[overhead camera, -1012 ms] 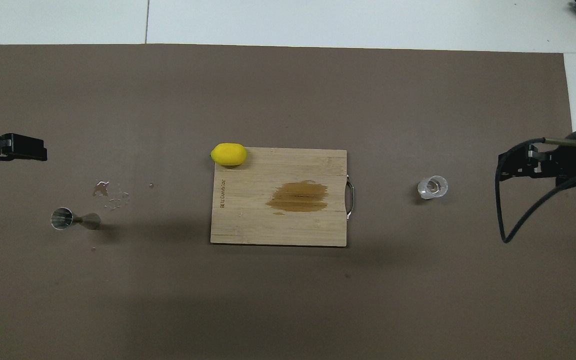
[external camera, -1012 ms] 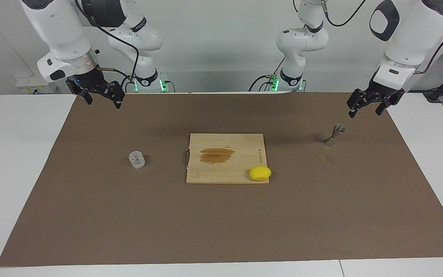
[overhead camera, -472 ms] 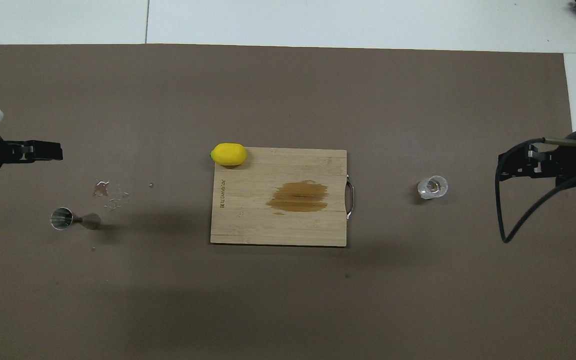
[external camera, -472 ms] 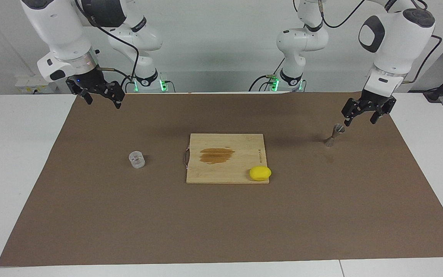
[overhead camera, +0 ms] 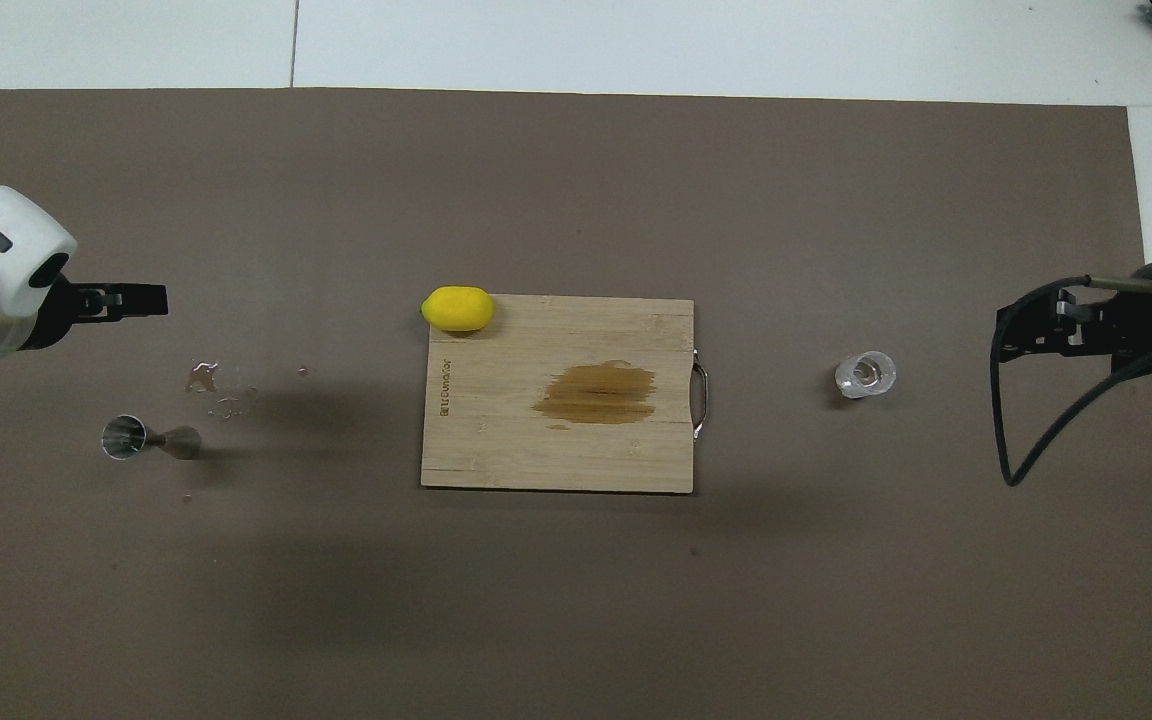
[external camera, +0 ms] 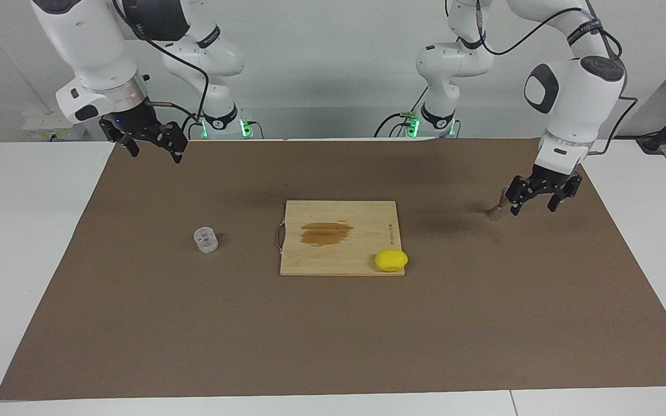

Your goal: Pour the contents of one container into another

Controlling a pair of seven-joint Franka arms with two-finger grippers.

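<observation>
On brown mat (external camera: 136, 323): 1 glass tumbler (external camera: 206, 240), 1 jigger (overhead camera: 149, 439), 1 lemon (external camera: 391, 260).

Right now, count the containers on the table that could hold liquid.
2. The glass tumbler stands on the brown mat toward the right arm's end, beside the cutting board. The metal jigger stands toward the left arm's end. None looks hidden.

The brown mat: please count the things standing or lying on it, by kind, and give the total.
Drinking vessels: 2, the glass tumbler and the metal jigger
Boards: 1, the wooden cutting board
Fruit: 1, the yellow lemon, at the board's corner
Total: 4
</observation>
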